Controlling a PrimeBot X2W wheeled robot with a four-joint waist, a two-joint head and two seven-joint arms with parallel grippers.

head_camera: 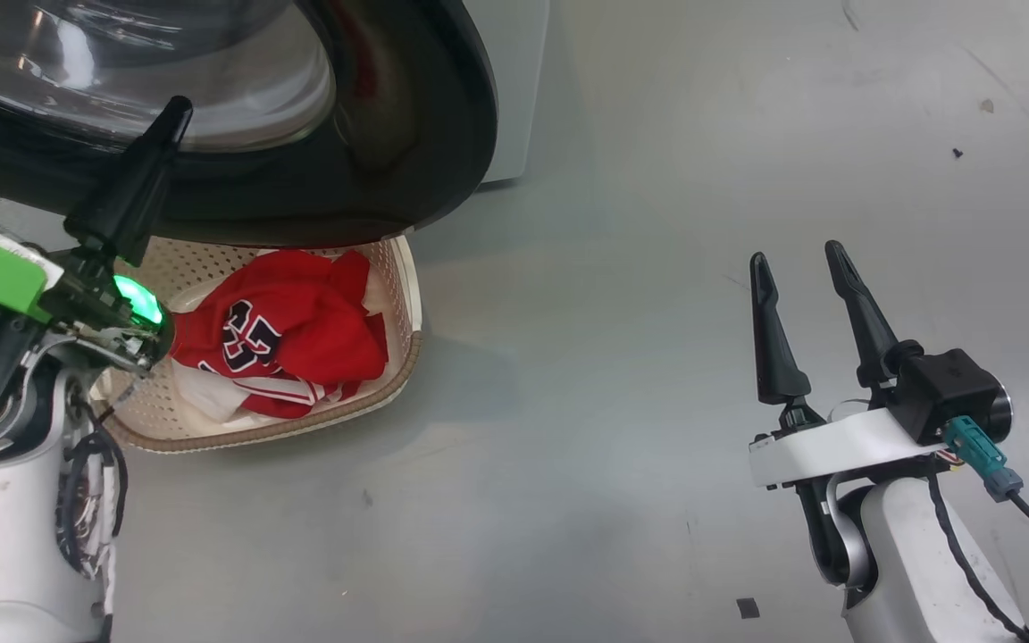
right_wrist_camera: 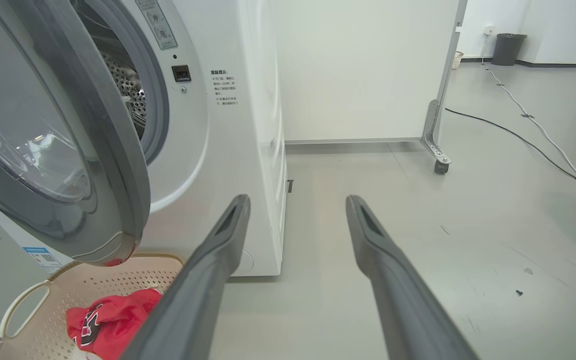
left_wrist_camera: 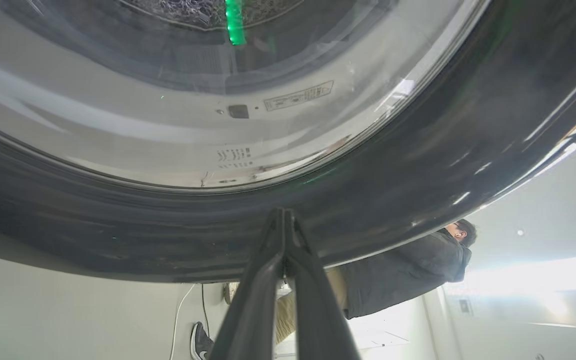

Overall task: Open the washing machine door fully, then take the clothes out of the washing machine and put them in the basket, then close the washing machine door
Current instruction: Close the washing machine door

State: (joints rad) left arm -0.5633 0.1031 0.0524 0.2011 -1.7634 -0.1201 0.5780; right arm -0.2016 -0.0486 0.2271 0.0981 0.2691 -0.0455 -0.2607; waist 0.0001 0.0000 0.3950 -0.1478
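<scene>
Washing machine door [head_camera: 389,134] upright, ajar, black face outward, overhanging basket [head_camera: 403,295].

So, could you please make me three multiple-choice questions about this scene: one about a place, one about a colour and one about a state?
1. Where do the red clothes lie?
A. in the drum
B. in the basket
C. spread on the ground

2. What colour are the numerals on the clothes?
A. yellow
B. green
C. dark navy

3. In what state is the right gripper?
A. open, holding nothing
B. shut on white cloth
C. shut on a handle

Answers:
1 B: they are heaped inside its perforated walls.
2 C: they stand dark against the red fabric.
3 A: its two fingers stand apart with nothing between them.
</scene>
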